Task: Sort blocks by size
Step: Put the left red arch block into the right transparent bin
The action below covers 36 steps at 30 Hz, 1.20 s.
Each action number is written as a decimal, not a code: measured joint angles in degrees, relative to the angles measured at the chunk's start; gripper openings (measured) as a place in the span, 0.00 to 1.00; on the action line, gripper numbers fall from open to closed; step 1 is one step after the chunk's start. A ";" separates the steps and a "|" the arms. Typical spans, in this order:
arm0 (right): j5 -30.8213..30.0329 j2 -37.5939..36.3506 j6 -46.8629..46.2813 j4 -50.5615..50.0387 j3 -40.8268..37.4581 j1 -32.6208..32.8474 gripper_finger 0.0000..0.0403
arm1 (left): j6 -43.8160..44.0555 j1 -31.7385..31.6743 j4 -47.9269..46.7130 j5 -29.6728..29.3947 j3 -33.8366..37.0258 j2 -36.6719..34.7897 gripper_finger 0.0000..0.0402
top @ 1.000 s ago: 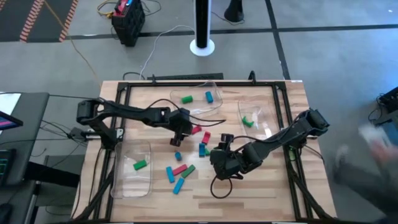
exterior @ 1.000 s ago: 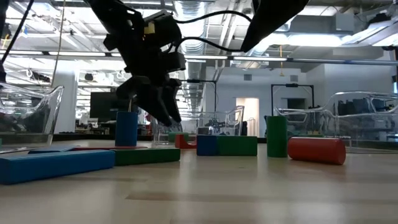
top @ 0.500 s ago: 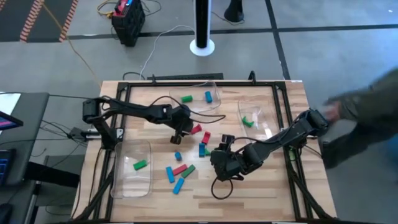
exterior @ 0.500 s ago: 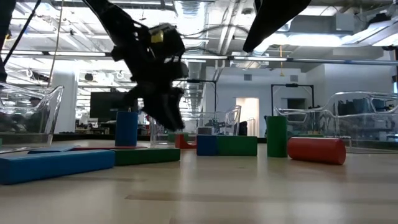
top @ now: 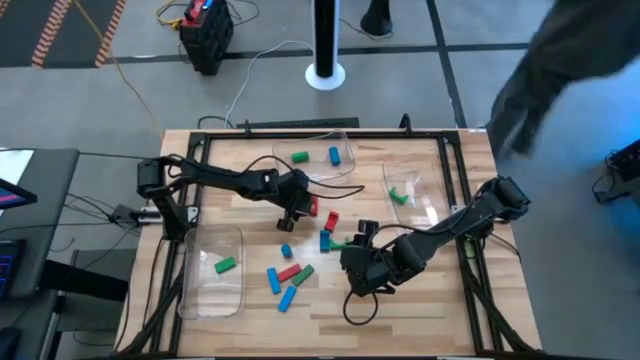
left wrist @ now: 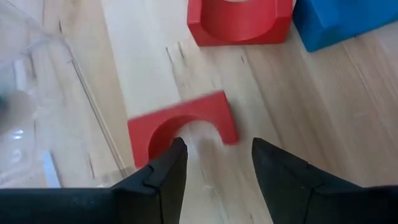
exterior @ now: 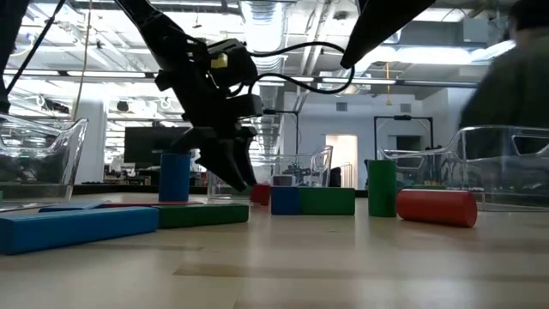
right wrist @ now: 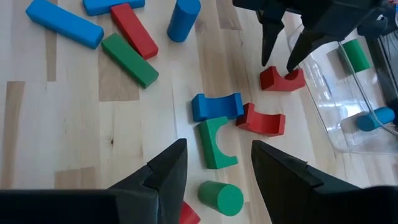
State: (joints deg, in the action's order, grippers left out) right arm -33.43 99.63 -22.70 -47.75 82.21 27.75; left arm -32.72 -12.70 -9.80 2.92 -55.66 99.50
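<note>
Red, green and blue blocks lie scattered mid-table. My left gripper [top: 298, 212] is open and low over a small red arch block [left wrist: 183, 124], which lies flat on the wood; one finger stands at the arch's hollow, the other past the block's end. It also shows in the right wrist view [right wrist: 281, 62] and the low view [exterior: 236, 176]. My right gripper [top: 355, 248] is open and empty, above a green arch [right wrist: 216, 144] and a green cylinder [right wrist: 221, 198]. Nearby lie a blue arch [right wrist: 216, 106] and a second red arch [right wrist: 261, 119]. My left gripper comes at the red arch block from above, its fingers [left wrist: 168, 168] slanting down on either side of one leg of the arch [left wrist: 224, 121]. I cannot tell whether a finger touches the block. The block lies flat on the table.
Bars and a cylinder lie nearer the front: blue [right wrist: 64, 23], red [right wrist: 134, 28], green [right wrist: 129, 60], blue cylinder [right wrist: 183, 17]. Clear trays stand at the far side [top: 320, 170], right [top: 415, 185] and near left [top: 215, 285], each holding blocks. A person moves beyond the table's far right [top: 560, 60].
My left gripper has gone a little toward the table's right edge and down, onto the small red arch block, staying open. A person has walked past the table's right side toward the far right.
</note>
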 joint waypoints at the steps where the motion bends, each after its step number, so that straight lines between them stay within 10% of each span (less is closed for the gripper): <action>1: 0.00 0.00 0.00 0.00 0.00 0.00 0.51 | 0.05 0.23 0.12 -0.21 0.00 0.00 0.43; 36: -0.09 0.00 0.17 0.00 0.00 -0.37 0.51 | 13.11 1.19 -3.13 0.02 -2.47 -0.02 0.43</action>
State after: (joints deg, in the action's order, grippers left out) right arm -33.52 99.63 -22.52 -47.75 82.21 27.38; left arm -19.61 -11.51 -12.93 2.94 -58.13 99.48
